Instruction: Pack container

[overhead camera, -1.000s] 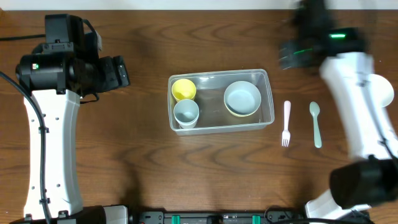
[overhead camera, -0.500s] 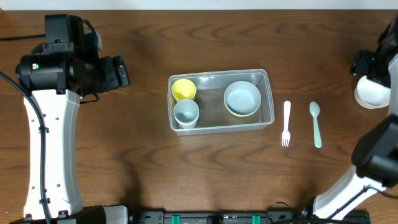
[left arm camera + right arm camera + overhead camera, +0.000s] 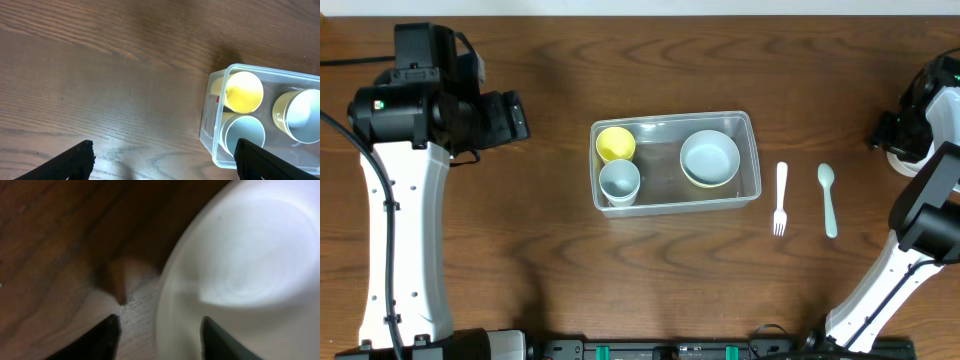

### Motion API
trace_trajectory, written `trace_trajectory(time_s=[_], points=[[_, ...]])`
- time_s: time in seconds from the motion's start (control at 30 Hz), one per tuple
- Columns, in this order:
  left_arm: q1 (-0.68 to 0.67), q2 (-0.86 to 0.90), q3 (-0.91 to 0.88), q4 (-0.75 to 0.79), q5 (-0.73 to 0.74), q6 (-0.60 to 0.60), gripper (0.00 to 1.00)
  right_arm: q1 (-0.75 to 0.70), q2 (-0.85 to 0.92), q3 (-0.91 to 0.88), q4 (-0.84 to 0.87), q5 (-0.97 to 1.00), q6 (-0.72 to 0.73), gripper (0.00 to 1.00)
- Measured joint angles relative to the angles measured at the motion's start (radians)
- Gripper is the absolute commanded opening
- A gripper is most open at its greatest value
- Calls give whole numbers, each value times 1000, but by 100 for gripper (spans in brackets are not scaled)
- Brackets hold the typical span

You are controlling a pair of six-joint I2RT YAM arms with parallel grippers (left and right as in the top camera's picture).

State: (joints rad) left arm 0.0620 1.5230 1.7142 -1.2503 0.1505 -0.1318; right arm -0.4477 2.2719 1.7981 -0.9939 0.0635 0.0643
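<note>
1. The container [image 3: 752,150], a clear tub, sits in the middle of the desk [image 3: 550,260], long side running left to right.
2. Inside it, at the left end, a yellow cup [image 3: 615,143] stands toward the far edge and a pale cup [image 3: 619,182] just beside it toward the near edge. At the right end, a pale bowl [image 3: 710,158] is nested in a yellow bowl [image 3: 278,113].
3. Only a sliver of the yellow bowl shows from overhead. The left wrist view shows its outer wall plainly.
4. A white fork [image 3: 780,197] and a pale spoon [image 3: 828,198] lie side by side on the bare wood between the container and the right edge. They are apart from each other and from the tub, and neither wrist view shows them.
5. The left gripper [image 3: 510,115] hangs near the far left corner, well apart from the container. Overhead gives no read on its fingers. Its own camera shows the two fingertips [image 3: 75,159] spread wide with nothing between them, above bare wood with the tub's left end off to the right.
6. The right gripper [image 3: 888,135] is at the right edge, toward the far corner.
7. Its wrist view is blurred but shows a white bowl [image 3: 250,255] filling the right side. The fingers [image 3: 102,339] are parted at a moderate gap with the bowl's rim between them, and a strip of wood shows between the left finger and the rim, so they are not clamped on it.
</note>
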Motion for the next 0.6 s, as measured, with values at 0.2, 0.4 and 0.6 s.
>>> trace_trajectory(time_s=[0.2, 0.4, 0.6], points=[[0, 7, -1, 0, 0, 0, 90, 0, 0, 0, -2, -6, -3, 2], [0, 8, -1, 0, 0, 0, 90, 2, -26, 0, -17, -16, 3, 1], [0, 8, -1, -1, 0, 0, 90, 70, -153, -8, -21, -74, -1, 1]])
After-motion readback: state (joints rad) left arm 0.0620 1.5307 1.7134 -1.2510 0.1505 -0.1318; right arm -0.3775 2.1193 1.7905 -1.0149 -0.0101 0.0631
